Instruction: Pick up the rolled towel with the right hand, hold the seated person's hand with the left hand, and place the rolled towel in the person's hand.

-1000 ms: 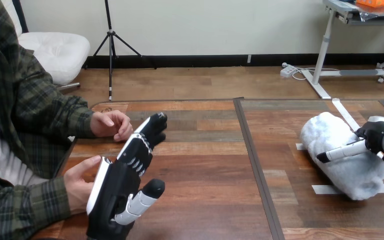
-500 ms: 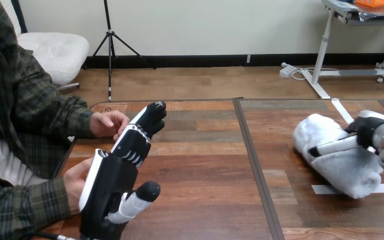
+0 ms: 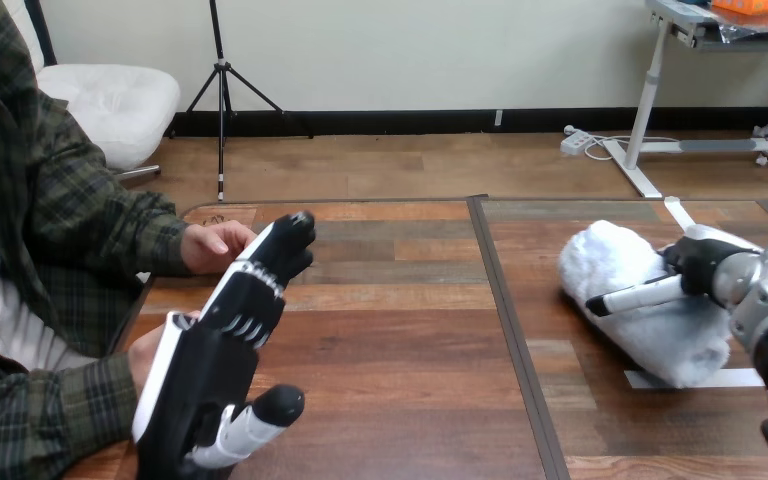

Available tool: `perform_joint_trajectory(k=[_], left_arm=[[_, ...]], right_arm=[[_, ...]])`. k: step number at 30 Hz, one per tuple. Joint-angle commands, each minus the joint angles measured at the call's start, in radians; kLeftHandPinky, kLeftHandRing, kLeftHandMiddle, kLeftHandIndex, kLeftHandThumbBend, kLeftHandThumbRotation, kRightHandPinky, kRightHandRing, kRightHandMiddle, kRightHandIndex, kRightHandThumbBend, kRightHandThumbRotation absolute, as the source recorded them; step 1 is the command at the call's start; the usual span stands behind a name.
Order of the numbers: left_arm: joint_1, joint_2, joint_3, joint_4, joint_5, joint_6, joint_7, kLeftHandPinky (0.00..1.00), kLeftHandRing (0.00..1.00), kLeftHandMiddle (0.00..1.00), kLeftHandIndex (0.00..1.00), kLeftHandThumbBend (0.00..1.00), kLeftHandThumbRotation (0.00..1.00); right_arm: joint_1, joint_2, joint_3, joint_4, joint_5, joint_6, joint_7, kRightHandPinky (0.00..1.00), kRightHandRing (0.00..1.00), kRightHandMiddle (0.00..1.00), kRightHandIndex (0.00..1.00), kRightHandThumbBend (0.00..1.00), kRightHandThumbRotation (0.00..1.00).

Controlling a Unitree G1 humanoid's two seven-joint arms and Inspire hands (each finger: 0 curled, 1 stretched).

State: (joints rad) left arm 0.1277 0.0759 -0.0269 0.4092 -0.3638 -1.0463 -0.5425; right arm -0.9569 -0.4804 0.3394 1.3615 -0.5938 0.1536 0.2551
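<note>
Rolled towel: the white rolled towel (image 3: 660, 335) lies on the right half of the wooden tabletop (image 3: 400, 330), its near end over a strip of white tape (image 3: 695, 379).
Towel axis: its long axis runs diagonally, one end pointing to the far left and the other to the near right.
Right hand: the right hand (image 3: 705, 265) sits at the towel's far-right flank. One of its fingers (image 3: 635, 297) is laid across the top of the roll, but the hand is still open, not yet clasping the towel.
Left hand: the left hand (image 3: 205, 370) stands on edge above the left part of the tabletop. Its fingers (image 3: 260, 275) are straight and released, pointing away from the robot, with the thumb (image 3: 260, 420) sticking out to the right. It is grasping nothing.
Person's nearer hand: the person's nearer hand (image 3: 145, 352) is just behind the left hand's white back shell. Whether they touch cannot be told.
Person's farther hand: the person's farther hand (image 3: 215, 245) rests on the tabletop beside the left hand's fingertips. Nothing is curled round it.
</note>
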Motion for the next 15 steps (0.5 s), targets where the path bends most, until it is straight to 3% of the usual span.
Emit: perform_joint_trajectory(k=[1, 10, 15], left_arm=[[-0.001, 0.014, -0.014, -0.082, -0.031, 0.011, -0.018, 0.93, 0.93, 0.91, 0.88, 1.0, 0.67], [0.027, 0.009, -0.007, -0.12, -0.018, 0.009, -0.01, 0.94, 0.93, 0.91, 0.88, 1.0, 0.68], [0.041, 0.002, -0.009, -0.141, -0.02, 0.021, -0.003, 0.94, 0.93, 0.9, 0.88, 1.0, 0.68]], right_arm=[[-0.013, 0.022, -0.007, 0.011, 0.009, -0.013, -0.046, 0.77, 0.91, 0.93, 0.96, 1.0, 0.53], [0.007, 0.042, 0.004, 0.015, 0.001, 0.0, -0.094, 0.8, 0.91, 0.92, 0.94, 1.0, 0.51], [0.035, 0.051, -0.035, 0.022, 0.035, 0.006, -0.146, 0.79, 0.89, 0.91, 0.92, 1.0, 0.48]])
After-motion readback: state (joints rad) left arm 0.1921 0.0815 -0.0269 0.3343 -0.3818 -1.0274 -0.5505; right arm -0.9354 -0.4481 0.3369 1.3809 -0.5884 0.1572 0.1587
